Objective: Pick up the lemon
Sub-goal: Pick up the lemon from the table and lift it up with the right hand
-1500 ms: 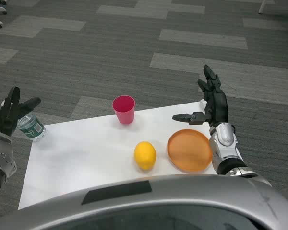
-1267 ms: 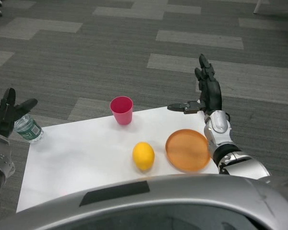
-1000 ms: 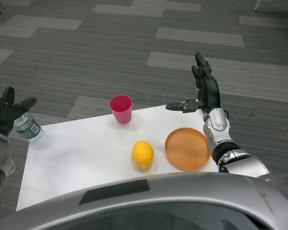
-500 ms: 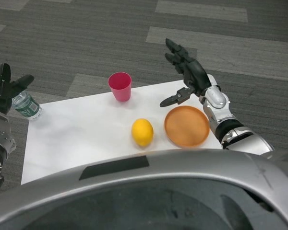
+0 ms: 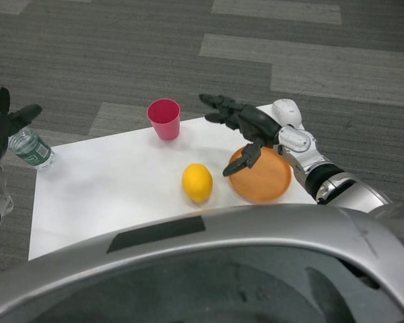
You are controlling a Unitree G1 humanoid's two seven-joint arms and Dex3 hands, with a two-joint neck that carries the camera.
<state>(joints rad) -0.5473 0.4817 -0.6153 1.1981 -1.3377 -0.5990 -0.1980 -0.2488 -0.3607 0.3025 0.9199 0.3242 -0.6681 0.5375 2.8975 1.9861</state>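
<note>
Yellow lemon lies on the white table near its front edge, just left of an orange plate. A pink cup stands behind it by the far edge. Right hand hovers spread over the plate's rim, holding nothing. Left hand waits, fingers apart, above a water bottle at the table's left edge.

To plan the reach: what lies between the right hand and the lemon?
Only bare white table between the right hand and lemon, in the head view.
</note>
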